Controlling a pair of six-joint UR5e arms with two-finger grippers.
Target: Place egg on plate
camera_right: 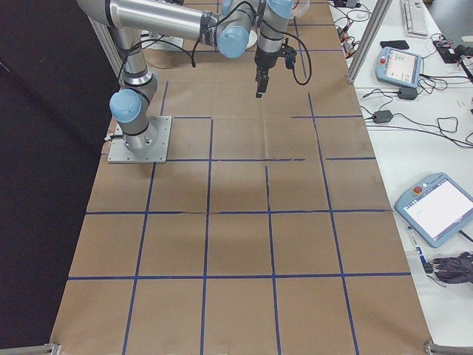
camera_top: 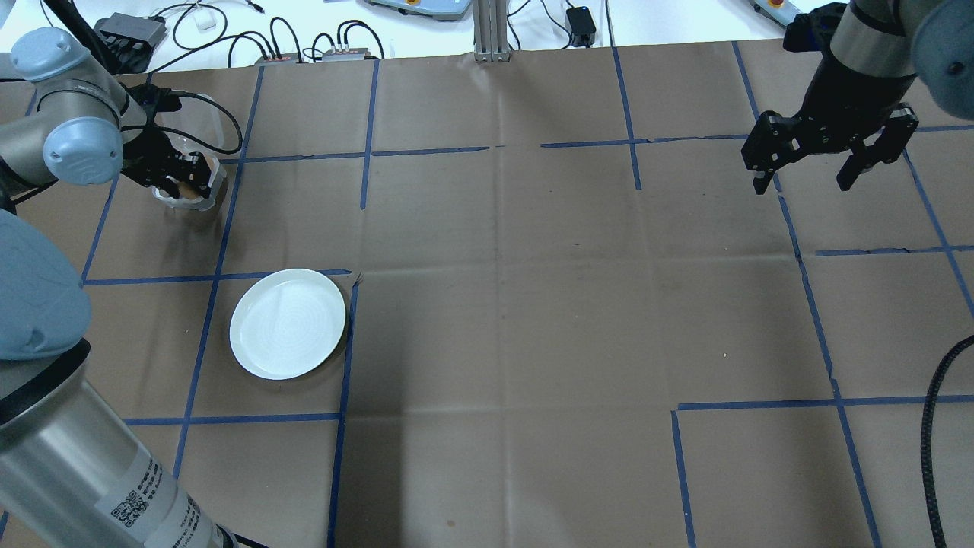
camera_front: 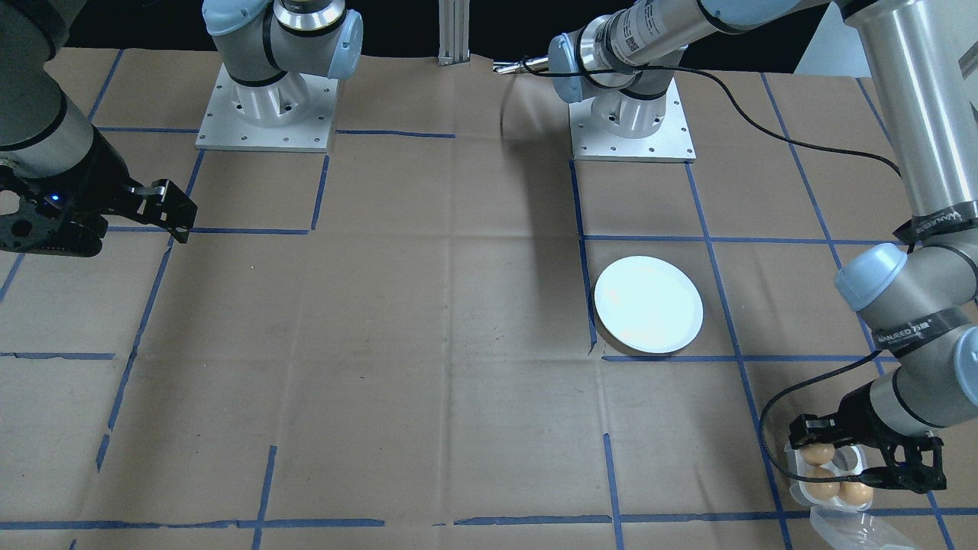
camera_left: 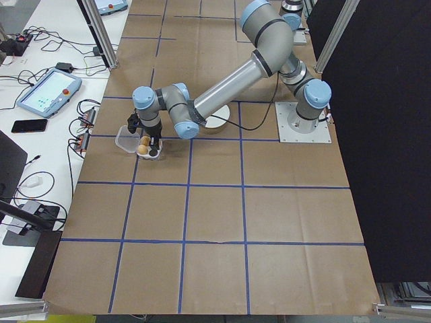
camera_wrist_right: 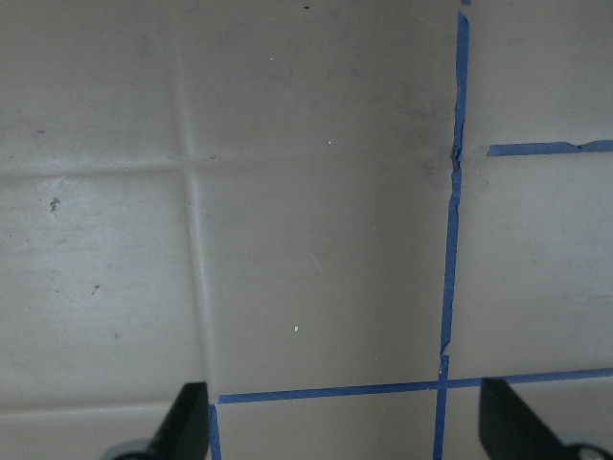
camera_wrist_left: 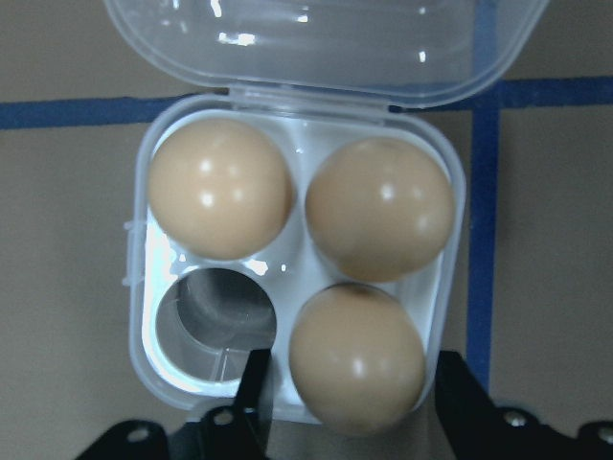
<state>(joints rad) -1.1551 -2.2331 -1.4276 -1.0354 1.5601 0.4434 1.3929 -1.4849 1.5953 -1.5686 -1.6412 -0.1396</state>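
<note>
A: When we look from the front-facing camera, the left gripper (camera_front: 867, 457) stands over the small square white plastic egg tray (camera_front: 829, 477) at the table's edge on the operators' side, its fingers apart around one tan egg (camera_front: 854, 493). The round glossy white plate (camera_front: 649, 305) lies well apart, toward the robot's base.

B: And the right gripper (camera_front: 164, 208)?

A: Spread open, holding nothing, over the middle part of the table.

B: In the overhead view?

A: The same; the plate is empty.

B: The left wrist camera?

A: Three eggs, one hollow empty. The black fingers (camera_wrist_left: 254, 388) flank the nearest egg, not yet pressing it, I think.

B: How to do it well?

A: I would centre the fingers, close gently, and lift straight so the tray stays behind.
</note>
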